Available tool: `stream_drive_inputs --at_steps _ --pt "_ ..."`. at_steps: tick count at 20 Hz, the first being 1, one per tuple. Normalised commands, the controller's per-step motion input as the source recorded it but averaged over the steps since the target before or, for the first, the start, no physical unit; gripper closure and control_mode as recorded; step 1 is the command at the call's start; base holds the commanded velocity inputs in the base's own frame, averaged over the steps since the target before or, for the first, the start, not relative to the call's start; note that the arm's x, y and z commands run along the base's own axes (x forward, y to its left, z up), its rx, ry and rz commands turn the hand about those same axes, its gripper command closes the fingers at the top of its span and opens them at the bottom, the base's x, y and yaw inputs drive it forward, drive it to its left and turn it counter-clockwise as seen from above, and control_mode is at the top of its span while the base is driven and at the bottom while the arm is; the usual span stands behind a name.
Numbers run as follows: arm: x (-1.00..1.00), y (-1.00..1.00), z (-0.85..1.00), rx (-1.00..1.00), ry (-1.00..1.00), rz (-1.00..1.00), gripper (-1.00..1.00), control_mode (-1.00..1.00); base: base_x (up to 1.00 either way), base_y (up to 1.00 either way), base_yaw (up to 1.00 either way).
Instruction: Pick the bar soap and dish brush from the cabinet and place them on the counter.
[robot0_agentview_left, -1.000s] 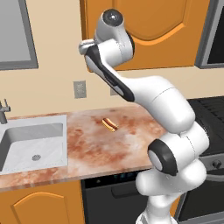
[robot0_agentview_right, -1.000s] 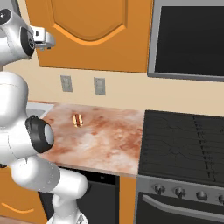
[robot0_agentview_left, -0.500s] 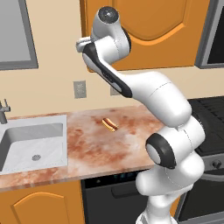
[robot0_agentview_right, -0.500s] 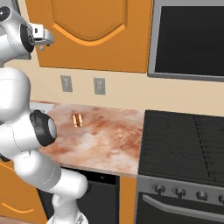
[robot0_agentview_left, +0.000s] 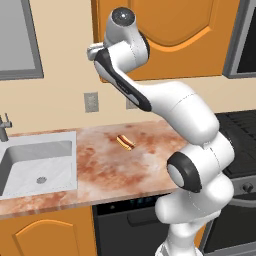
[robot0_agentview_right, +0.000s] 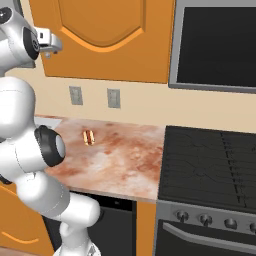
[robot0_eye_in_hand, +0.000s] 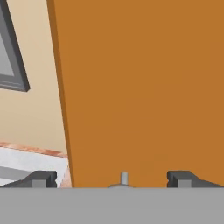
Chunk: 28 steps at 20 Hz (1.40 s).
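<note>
- Kitchen wall, cream, with two outlets above the counter in the centre of the left base view; a sink is inset at lower left and a black stovetop fills the lower right of the right base view.
- Cabinet: upper centre of both base views, arched door closed. The soap and brush are judged to lie behind this door, which hides them from every camera.
- Gripper: raised to the door's lower left corner, seen at upper left of the right base view. In the hand view its fingertips rise at the bottom edge, spread wide apart, nothing between them but the knob.
- Placement explained: the hand faces the door squarely with the knob centred between the spread jaws, a pose that suits closing on the knob and pulling the door open. This is judged to be the opening step; no item has reached the counter.
- Hot dog: lies alone on the marble-look counter, centre of the left base view, well apart from the sink; no part of the task.
- Dark microwave front: upper right of the right base view, beside the cabinet.
- Framed grey panel: upper left of the hand view, on the wall left of the door edge.
</note>
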Motion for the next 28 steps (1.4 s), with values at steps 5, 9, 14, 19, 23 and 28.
stream_drive_inputs --at_steps 5,9,14,19,23,28 --pt "0.00 -0.04 -0.13 0.00 0.02 -0.02 -1.00 -1.00 0.00 0.00 0.00" --pt "0.01 -0.02 -0.11 0.00 0.01 -0.03 -1.00 -1.00 0.00 0.00 0.00" --pt "0.10 -0.02 -0.08 0.00 0.01 -0.02 -1.00 -1.00 0.00 0.00 0.00" --pt "0.19 -0.01 0.00 0.00 0.00 0.00 -1.00 -1.00 0.00 0.00 0.00" --pt "0.17 0.00 0.00 0.00 0.00 0.00 -1.00 -1.00 0.00 0.00 0.00" --pt "0.09 0.01 0.00 0.00 0.00 0.00 1.00 -1.00 0.00 0.00 0.00"
